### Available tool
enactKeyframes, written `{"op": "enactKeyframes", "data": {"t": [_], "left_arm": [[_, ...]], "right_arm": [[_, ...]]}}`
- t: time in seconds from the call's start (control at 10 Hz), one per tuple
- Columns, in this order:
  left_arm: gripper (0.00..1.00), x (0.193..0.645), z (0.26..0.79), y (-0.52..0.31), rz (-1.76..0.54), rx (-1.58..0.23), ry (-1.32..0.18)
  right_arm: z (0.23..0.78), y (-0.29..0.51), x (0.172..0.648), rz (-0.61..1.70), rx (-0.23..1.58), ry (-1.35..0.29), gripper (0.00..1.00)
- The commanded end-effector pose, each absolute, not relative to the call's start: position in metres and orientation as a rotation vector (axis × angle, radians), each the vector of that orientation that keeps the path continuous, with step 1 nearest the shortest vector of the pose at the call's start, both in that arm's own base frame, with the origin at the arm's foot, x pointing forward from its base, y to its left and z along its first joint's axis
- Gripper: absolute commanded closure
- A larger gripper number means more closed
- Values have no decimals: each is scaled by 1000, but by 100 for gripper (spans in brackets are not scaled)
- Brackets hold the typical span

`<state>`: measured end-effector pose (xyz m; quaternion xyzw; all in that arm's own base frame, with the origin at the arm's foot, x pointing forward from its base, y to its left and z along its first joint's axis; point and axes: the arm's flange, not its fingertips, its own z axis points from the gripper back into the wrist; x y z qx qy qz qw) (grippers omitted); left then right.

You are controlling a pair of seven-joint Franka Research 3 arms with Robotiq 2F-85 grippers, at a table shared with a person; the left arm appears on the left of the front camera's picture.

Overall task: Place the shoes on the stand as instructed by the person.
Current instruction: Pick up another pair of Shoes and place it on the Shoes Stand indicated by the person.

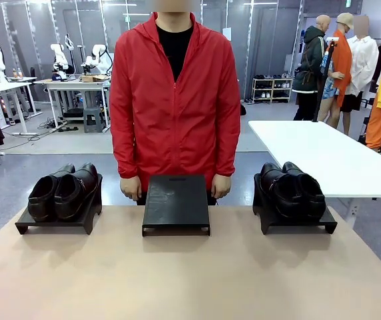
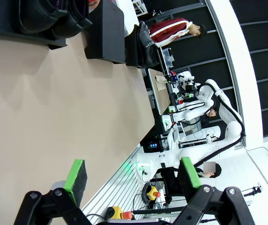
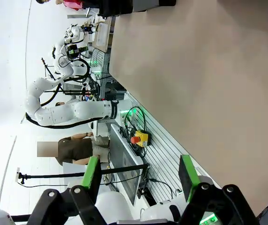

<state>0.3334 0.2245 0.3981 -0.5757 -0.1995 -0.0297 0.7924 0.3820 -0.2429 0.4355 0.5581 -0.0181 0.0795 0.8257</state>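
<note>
One pair of glossy black shoes (image 1: 64, 191) sits on the left stand (image 1: 57, 223). A second pair (image 1: 292, 190) sits on the right stand (image 1: 297, 225). Between them the middle stand (image 1: 176, 203) has a bare top, and the person (image 1: 174, 100) in a red jacket lets both hands hang down on either side of it. In the left wrist view my left gripper (image 2: 131, 168) is open over the near table edge, with the shoes (image 2: 45, 18) and middle stand (image 2: 107, 33) far off. My right gripper (image 3: 141, 166) is open too, holding nothing, beside the table's near edge.
The tan tabletop (image 1: 177, 280) stretches from the stands to the near edge. A white table (image 1: 330, 157) stands behind on the right. An emergency stop button (image 3: 138, 138) and cables lie off the table's edge below my right gripper.
</note>
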Motion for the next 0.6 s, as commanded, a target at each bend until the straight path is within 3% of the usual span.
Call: {"op": "enactKeyframes", "data": {"t": [0.0,0.5], "left_arm": [[0,329,400,222,-79,-1242,-433],[0,329,400,222,-79,-1242,-433]], "right_arm": [[435,-242,378,184,1178,-32,16],[435,-242,378,184,1178,-32,16]]}}
